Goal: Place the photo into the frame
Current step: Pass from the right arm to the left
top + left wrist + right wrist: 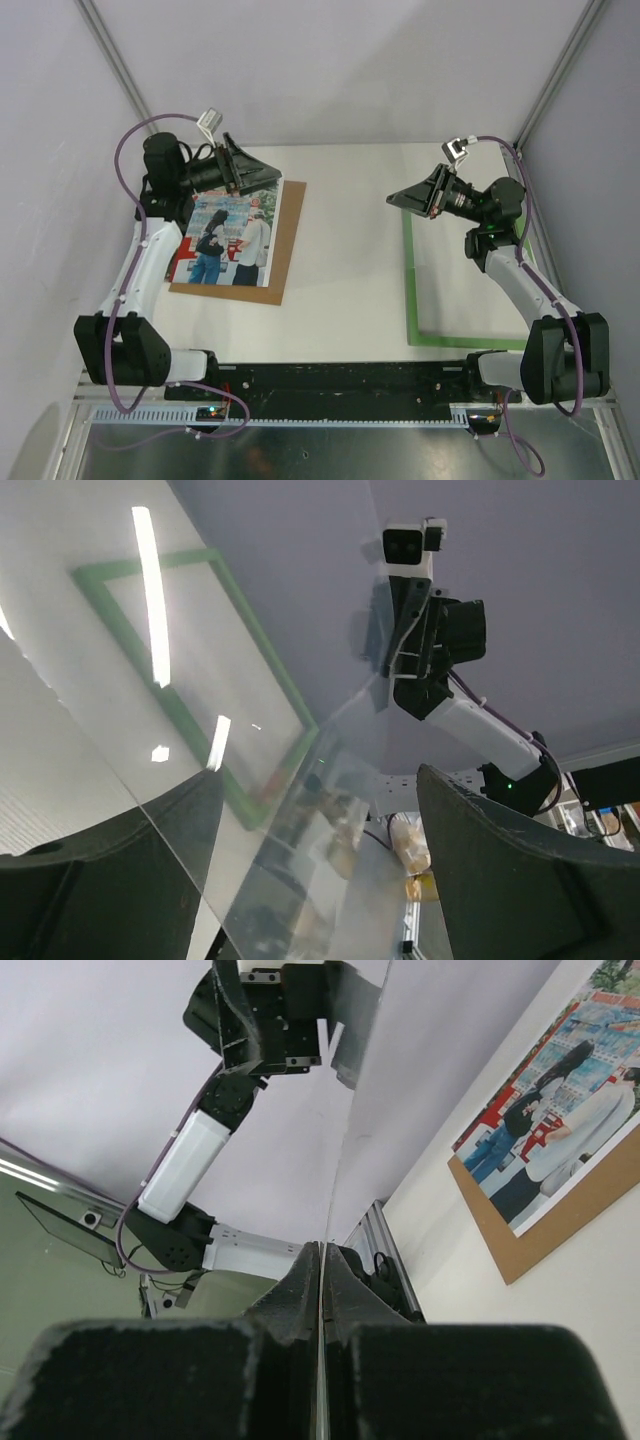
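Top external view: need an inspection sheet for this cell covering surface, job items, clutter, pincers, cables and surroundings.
Surface: white table, no spills seen.
Job's things: photo lies face up on a brown backing board on the left. The green frame lies flat on the right, nothing in it, away from the photo.
Clutter: nothing seen.
Grippers: left pincer is open over the photo's far edge, and a clear pane appears to pass between its fingers. Right pincer is shut on the pane's edge, above the frame.
Cables: purple cables loop along both arms, not touching the photo or frame.
Surroundings: pale walls, metal corner posts.
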Controlling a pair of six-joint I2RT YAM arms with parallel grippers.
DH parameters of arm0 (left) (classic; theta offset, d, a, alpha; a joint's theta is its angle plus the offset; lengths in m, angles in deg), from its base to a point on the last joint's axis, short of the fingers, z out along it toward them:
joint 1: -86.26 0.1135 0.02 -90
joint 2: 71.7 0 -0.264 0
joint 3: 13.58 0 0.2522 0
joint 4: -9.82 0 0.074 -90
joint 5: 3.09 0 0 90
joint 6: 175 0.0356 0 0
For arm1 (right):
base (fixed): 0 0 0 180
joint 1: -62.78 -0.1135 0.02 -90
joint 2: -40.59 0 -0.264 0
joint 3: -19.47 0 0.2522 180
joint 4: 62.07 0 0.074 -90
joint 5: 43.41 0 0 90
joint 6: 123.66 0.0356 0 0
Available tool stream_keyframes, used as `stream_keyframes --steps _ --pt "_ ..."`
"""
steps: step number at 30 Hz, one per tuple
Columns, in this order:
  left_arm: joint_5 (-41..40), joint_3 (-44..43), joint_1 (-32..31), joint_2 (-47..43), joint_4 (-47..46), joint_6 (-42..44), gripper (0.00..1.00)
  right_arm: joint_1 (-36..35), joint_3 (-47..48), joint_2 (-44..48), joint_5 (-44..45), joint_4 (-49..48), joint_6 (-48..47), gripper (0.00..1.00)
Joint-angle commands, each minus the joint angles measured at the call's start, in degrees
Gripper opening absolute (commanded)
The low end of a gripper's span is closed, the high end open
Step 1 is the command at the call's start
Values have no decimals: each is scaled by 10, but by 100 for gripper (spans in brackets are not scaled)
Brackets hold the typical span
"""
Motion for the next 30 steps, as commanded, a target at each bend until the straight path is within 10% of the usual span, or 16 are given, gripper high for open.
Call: stream_keyframes --steps 1,21,30 --pt "28 9 0 -35 -41 -31 80 0 27 -1 -9 3 -42 0" --pt "31 84 0 -73 -76 -53 47 -24 27 -7 -6 24 -79 0" --pt "31 100 0 -72 -93 -60 4 -24 27 -12 -4 46 -95 0"
